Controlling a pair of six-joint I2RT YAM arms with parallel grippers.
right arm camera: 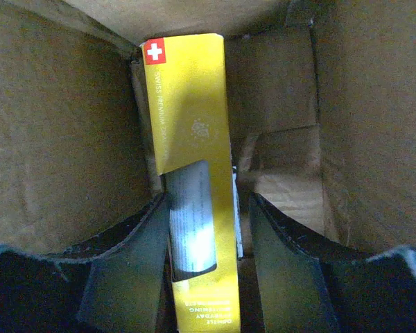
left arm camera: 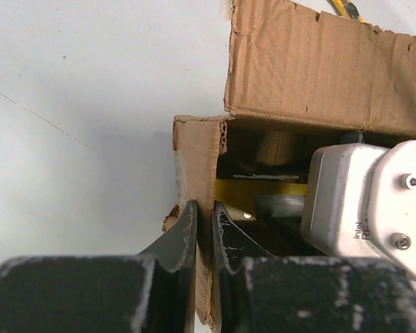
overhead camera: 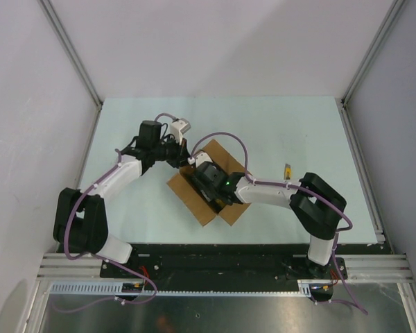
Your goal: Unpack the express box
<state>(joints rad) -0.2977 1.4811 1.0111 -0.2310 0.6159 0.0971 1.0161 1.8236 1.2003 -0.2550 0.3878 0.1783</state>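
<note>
The express box (overhead camera: 194, 194), brown cardboard with its flaps open, sits at the table's middle. My left gripper (overhead camera: 183, 157) is at its far-left corner, and the left wrist view shows that gripper (left arm camera: 204, 214) shut on a torn upright flap (left arm camera: 197, 159) of the box. My right gripper (overhead camera: 209, 179) reaches down inside the box. In the right wrist view it (right arm camera: 208, 208) is open, with the slim yellow package (right arm camera: 191, 111) between its fingers. The left finger (right arm camera: 135, 257) is at the package's side and the right finger (right arm camera: 277, 263) stands apart from it. The box's inner walls (right arm camera: 62, 139) surround them.
The yellow-and-black utility knife (overhead camera: 288, 170) lies on the table right of the box; its tip shows in the left wrist view (left arm camera: 347, 7). The right arm's black gripper body (left arm camera: 367, 201) fills much of the box opening. Metal frame posts stand at the table's back corners.
</note>
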